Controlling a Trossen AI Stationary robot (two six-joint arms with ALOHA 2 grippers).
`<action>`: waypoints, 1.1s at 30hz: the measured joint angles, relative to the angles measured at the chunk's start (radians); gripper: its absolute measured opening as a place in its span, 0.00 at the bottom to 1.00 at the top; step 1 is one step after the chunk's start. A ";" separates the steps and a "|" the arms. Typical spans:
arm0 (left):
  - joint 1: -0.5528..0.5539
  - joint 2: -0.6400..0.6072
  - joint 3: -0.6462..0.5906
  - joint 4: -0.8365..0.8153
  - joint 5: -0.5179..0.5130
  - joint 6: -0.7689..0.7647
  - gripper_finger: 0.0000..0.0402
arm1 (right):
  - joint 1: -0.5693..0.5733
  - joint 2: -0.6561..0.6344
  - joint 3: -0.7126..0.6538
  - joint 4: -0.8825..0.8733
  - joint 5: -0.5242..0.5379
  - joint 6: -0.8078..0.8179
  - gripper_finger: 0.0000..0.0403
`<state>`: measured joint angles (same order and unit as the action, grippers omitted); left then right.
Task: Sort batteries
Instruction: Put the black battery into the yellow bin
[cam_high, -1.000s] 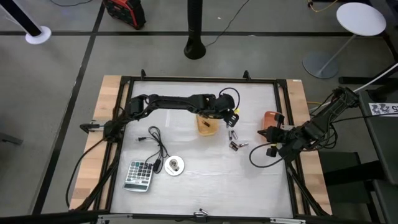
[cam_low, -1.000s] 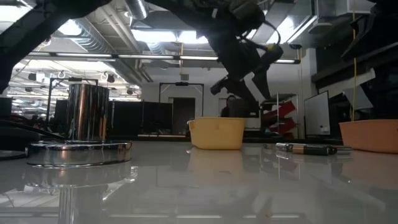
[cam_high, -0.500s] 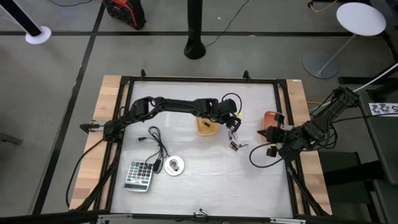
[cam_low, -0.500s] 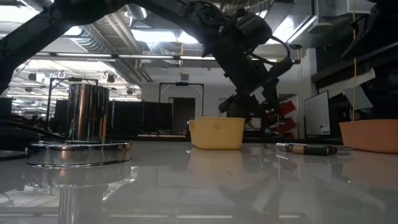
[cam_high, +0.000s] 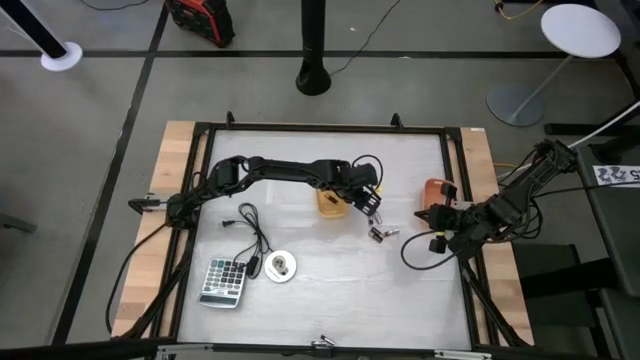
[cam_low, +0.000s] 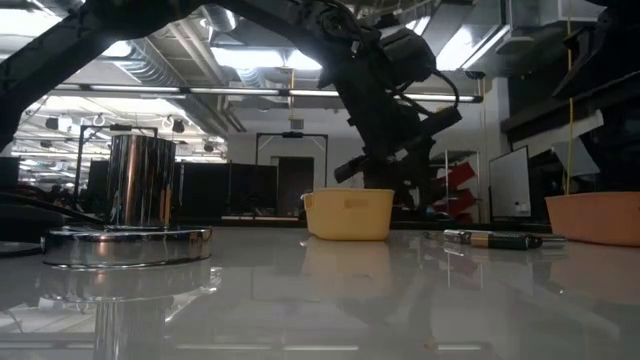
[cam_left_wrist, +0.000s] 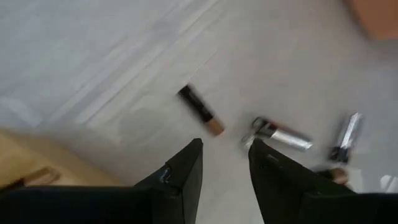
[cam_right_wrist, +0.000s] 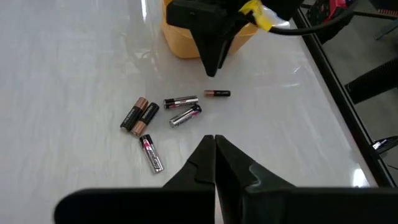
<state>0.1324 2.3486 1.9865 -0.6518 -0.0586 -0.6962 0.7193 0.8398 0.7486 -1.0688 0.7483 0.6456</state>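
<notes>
White table (cam_high: 320, 290): batteries (cam_right_wrist: 163, 116) loose (left pincer (cam_left_wrist: 225, 163) above).

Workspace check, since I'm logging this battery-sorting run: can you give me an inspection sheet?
Surface: glossy white table, dark frame.
Job's things: six batteries loose on the table between the arms; yellow bin mid-table; orange bin by the right edge.
Clutter: calculator; round white disc.
Grippers: left gripper above the table beside the yellow bin, fingers apart, nothing between them, a small battery just beyond; right gripper parked near the orange bin, shut, empty.
Cables: black cable running to the disc.
Surroundings: lamp bases on the floor; no people seen.
</notes>
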 joint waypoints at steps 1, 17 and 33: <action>0.000 0.000 0.000 -0.013 0.000 0.000 0.30 | 0.000 0.000 0.000 -0.001 0.000 0.000 0.00; 0.000 -0.001 0.000 -0.080 0.052 -0.010 0.30 | 0.000 0.000 0.000 -0.006 0.000 -0.018 0.00; -0.037 0.025 0.078 0.177 -0.033 0.101 0.30 | 0.000 0.000 0.000 -0.005 -0.001 -0.018 0.00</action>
<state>0.0957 2.3738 2.0644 -0.4745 -0.0920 -0.5948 0.7194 0.8402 0.7486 -1.0740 0.7477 0.6281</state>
